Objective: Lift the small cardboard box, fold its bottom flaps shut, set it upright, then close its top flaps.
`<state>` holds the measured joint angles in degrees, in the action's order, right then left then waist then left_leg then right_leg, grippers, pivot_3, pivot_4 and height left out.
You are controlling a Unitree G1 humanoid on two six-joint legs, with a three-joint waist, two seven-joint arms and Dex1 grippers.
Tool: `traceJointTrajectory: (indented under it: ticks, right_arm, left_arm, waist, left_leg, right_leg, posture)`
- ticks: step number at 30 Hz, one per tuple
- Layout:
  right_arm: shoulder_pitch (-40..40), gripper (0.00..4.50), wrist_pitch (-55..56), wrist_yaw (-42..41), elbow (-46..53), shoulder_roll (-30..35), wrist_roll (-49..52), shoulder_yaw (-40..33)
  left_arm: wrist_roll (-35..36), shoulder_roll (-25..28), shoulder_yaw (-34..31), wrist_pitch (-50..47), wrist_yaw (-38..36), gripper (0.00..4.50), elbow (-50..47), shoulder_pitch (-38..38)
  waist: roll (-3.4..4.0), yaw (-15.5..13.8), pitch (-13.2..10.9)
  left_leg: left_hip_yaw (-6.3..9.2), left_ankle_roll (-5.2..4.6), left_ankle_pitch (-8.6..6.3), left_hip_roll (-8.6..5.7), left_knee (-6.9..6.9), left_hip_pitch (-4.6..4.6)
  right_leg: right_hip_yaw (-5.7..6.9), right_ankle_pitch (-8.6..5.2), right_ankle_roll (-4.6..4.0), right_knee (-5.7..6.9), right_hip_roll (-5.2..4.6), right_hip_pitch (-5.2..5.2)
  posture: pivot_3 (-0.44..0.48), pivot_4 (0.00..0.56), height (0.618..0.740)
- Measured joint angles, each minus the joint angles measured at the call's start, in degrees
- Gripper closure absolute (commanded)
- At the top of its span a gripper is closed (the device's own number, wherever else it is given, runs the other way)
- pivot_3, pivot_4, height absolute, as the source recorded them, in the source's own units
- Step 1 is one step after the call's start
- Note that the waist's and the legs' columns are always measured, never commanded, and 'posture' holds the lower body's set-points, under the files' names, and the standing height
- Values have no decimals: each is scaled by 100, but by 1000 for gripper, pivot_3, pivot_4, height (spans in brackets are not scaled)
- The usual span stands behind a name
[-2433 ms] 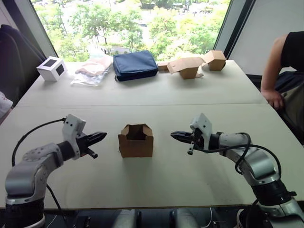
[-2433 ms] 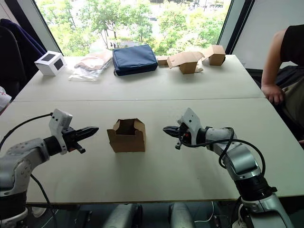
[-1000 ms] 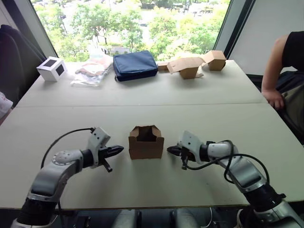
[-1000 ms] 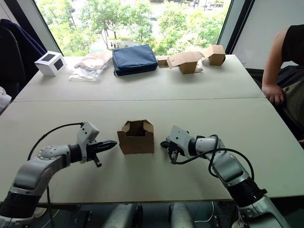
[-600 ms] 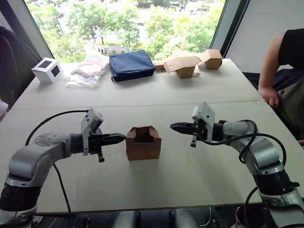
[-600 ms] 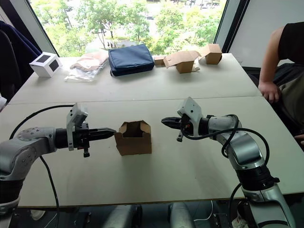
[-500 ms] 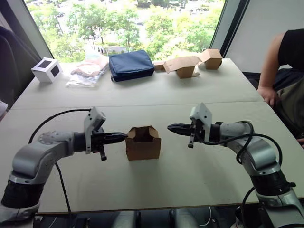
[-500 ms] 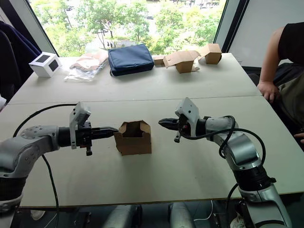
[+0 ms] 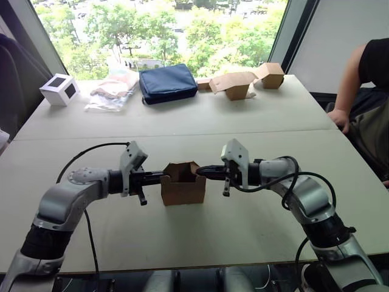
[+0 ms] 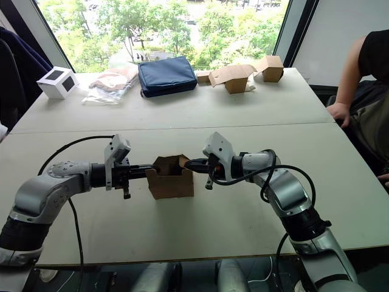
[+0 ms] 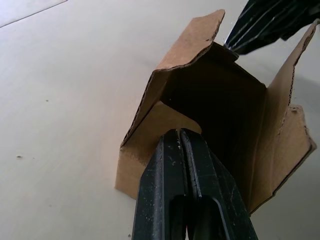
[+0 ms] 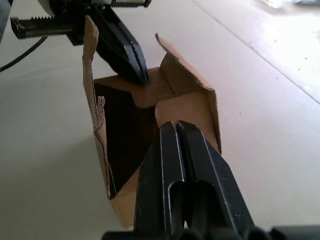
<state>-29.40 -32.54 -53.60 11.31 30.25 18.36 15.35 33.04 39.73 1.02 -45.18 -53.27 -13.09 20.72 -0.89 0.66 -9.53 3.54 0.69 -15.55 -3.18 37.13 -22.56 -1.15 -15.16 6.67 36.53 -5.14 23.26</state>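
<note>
- Brown corrugated card is what both arms are working: the small cardboard box (image 9: 182,184) stands on the pale table (image 9: 243,231) at the centre of the head views, just below the seam between the two tabletops, with its open end facing up.
- Its two larger top flaps (image 10: 170,162) stand raised around the opening; the small side flaps tilt inward. The bottom flaps are hidden beneath it, so their state cannot be told.
- At centre-left of the frame the left gripper (image 9: 159,177) has its two black fingers pressed together with no card between them. Its tip meets the box's left upper edge, at the small side flap seen in the left wrist view (image 11: 175,131).
- From centre-right the right gripper (image 9: 202,171) mirrors it, fingers likewise together on nothing, tip against the right upper edge (image 12: 176,122).
- My reading is that the two closed tips come at opposite sides so the small side flaps can be pushed inward, which closing the top needs. A one-sided push would only slide the box over the table.
- Contact sits high on thin flaps, so they should bend inward rather than carry a load. That is the effect I would watch for.
- Along the top of the frame, well apart from the work, lie a white cube (image 9: 58,89), a navy pouch (image 9: 168,83) and spare cardboard boxes (image 9: 246,79).
- At the right edge a person's arm (image 9: 349,91) leans on the far tabletop, clear of both grippers.
</note>
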Motion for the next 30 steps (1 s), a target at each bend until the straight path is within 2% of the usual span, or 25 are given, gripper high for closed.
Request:
traceJointTrajectory:
  ticks: [14, 20, 25, 30]
  right_arm:
    - [-214, 4500, 307, -109, -392, -138, -379, 238]
    - [-217, 4500, 14, -173, -238, -146, 43, -188]
    - [-261, 4500, -479, -175, 364, 33, 612, -763]
    - [-236, 4500, -1178, -119, 1173, 271, 1327, -1153]
  left_arm:
    - [59, -69, -72, 49, 129, 4457, -59, -69]
    - [659, 11, -1089, -26, 75, 4457, 32, 27]
    - [454, 196, -1224, 261, -145, 4457, 1246, 634]
    - [-222, -4, -438, 891, -746, 4457, 2693, 1263]
  waist:
    - [0, 8, 0]
    - [1, 7, -1]
    - [1, -23, -1]
    - [1, -15, -2]
  left_leg:
    - [0, 1, 0, 1, -2, 0]
    - [0, 1, 0, 2, -2, 0]
    - [5, 2, 1, -2, -1, 0]
    - [3, 1, 1, -4, -2, -4]
  right_leg:
    - [0, 0, 0, 0, 3, 2]
    - [0, 0, 0, 0, 1, 4]
    - [10, 1, 0, -2, 9, -4]
    - [10, 1, 1, -9, 8, -2]
  posture:
    - [0, 150, 740]
    - [0, 150, 740]
    - [0, 150, 740]
    - [0, 150, 740]
